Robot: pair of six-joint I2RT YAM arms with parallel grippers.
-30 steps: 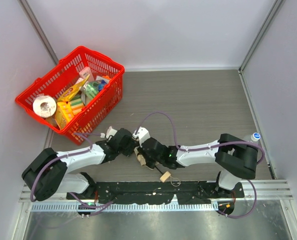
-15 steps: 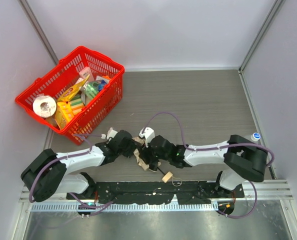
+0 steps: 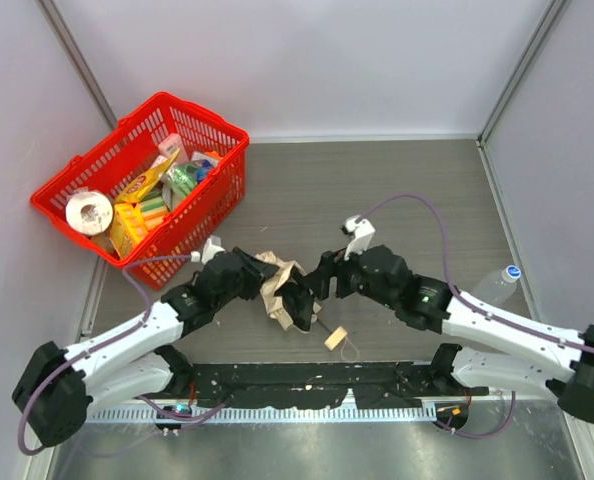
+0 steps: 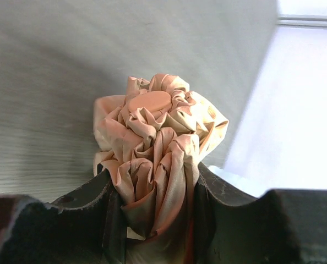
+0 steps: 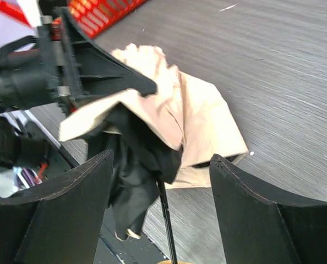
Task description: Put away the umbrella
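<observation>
L gripper [image 4: 153, 171] was clamped on the bunched tan canopy of the umbrella [image 3: 280, 290]. Fabric was squeezed btw both fingers, w/ the oval cap [image 4: 149, 102] poking out ahead. R gripper [image 5: 161, 159] had its jaws wide apart, straddling the black shaft [image 5: 166, 225] and loose fabric, gripping nothing.

In the top view the umbrella sat toward the 6 o'clock side of the table [image 3: 407, 200], btw the two wrists. Its handle [image 3: 335, 338] trailed at approx 5 o'clock from the bundle, cord loop [image 3: 352, 350] just beside it. The red basket [image 3: 222, 195] was at approx 10 o'clock from the bundle, apart from it, w/ groceries inside.

Step in hand, prob.: a fresh R-arm grip to tidy the messy canopy. To do it well:
- Keep the L grip firm on the crown so the bundle doesn't slip.
- Bring the R jaws onto the shaft close to the fabric, not onto a lone flap, since a flap would likely just pull loose.
- Close square across the shaft, as a thin rod could roll out of a skewed pinch.
- Watch the ribs, a snag risk. Fabric hid them, so can't tell if they were fully folded.
</observation>
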